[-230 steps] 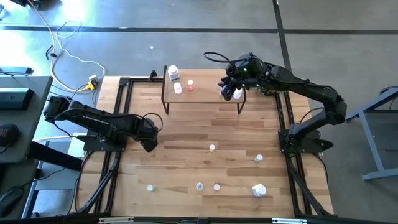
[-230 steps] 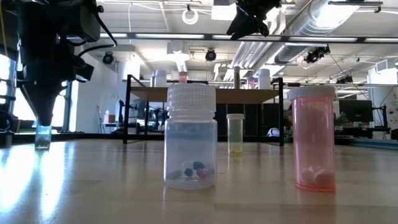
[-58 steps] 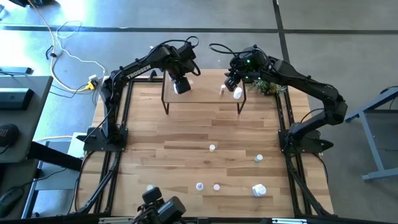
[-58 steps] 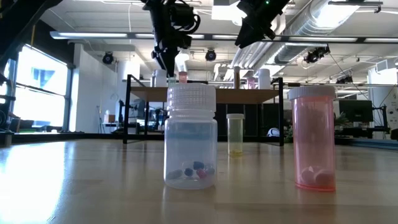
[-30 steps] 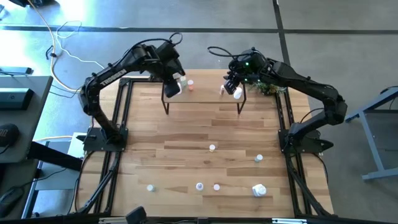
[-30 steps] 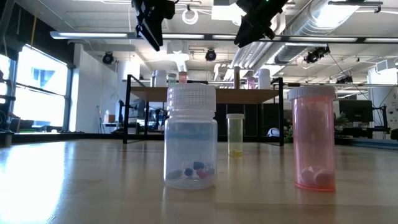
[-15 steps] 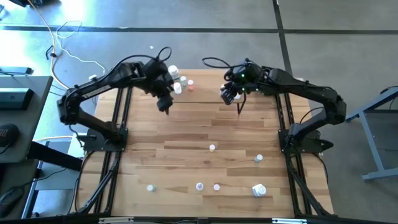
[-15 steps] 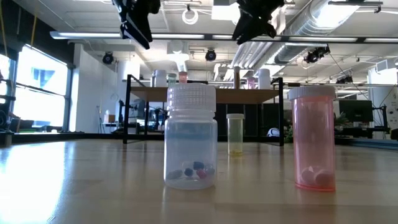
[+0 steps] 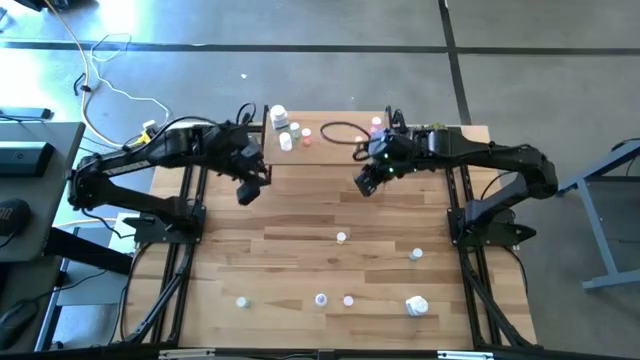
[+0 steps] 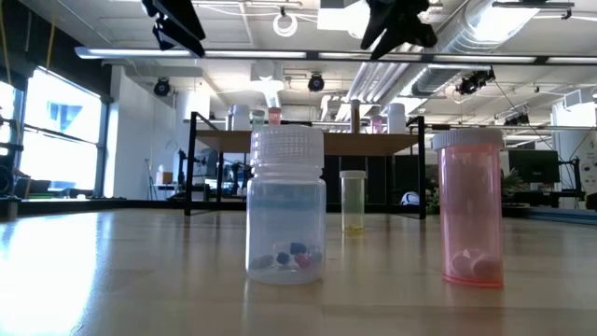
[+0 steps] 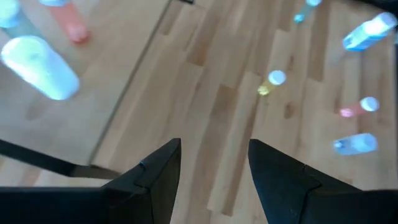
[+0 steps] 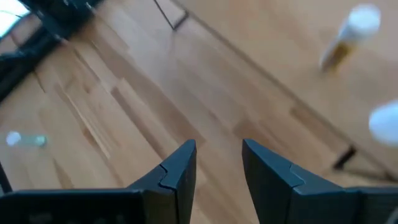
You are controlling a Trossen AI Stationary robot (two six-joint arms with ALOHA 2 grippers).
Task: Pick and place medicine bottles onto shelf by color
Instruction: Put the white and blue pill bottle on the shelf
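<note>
The shelf (image 9: pixel 330 155) stands at the table's far edge. Near its left end stand white-capped medicine bottles (image 9: pixel 285 140) and a pink-capped one (image 9: pixel 306 133); another pink-capped one (image 9: pixel 376 124) is near its right end. More bottles stand on the table: one mid-table (image 9: pixel 341 237) and several along the near edge (image 9: pixel 321 299). My left gripper (image 9: pixel 244 194) hangs open and empty above the table, just in front of the shelf's left leg. My right gripper (image 9: pixel 362 187) hangs open and empty in front of the shelf's right part. Both wrist views show bare wood between the fingers (image 11: pixel 214 146) (image 12: pixel 219 146).
In the low view a clear white-capped bottle (image 10: pixel 286 205) and a pink one (image 10: pixel 471 210) stand close to the camera, a yellow one farther back. A black cable loop (image 9: pixel 340 132) on my right arm hangs over the shelf. A small plant (image 9: pixel 425 135) sits at the far right.
Both grippers have drawn back from over the shelf toward the table's near edge and sunk a little. The left one came off the shelf's left end and went leftward; the right one left the shelf's right end. Both stay open and empty.
</note>
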